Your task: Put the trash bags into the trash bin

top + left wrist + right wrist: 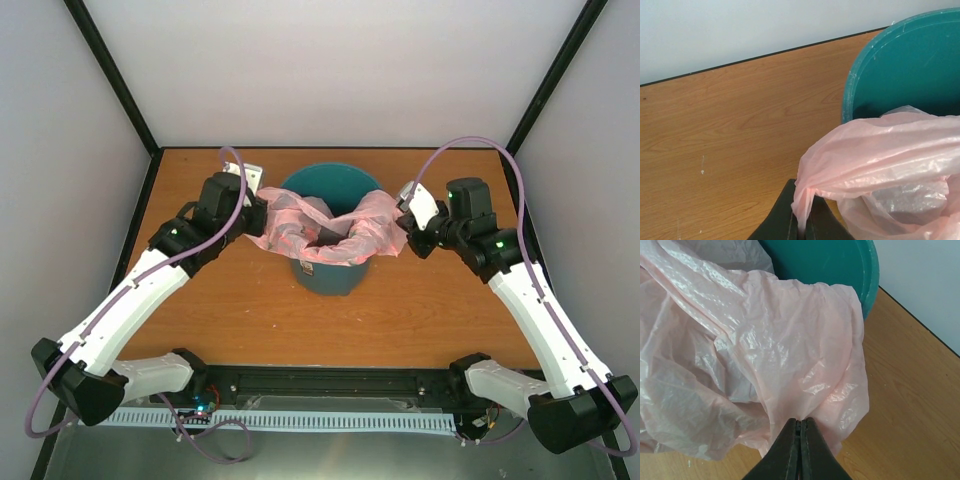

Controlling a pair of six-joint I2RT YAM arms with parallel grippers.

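Observation:
The teal trash bin (pixel 330 180) stands upright at the middle back of the table. The pink trash bag (pixel 330 228) hangs stretched across the bin's mouth, sagging into it. My left gripper (pixel 252 215) is shut on the bag's left edge, beside the bin's left rim. My right gripper (pixel 403 228) is shut on the bag's right edge, beside the bin's right rim. In the left wrist view the bag (pixel 890 160) is bunched between my fingers (pixel 785 220), with the bin (pixel 910 65) behind it. In the right wrist view the bag (pixel 765 350) covers most of the bin (pixel 840 265).
The wooden table (pixel 240 310) is bounded by white walls at the back and sides. A small white label (pixel 307 267) shows on the bin's near side. Purple cables loop over both arms.

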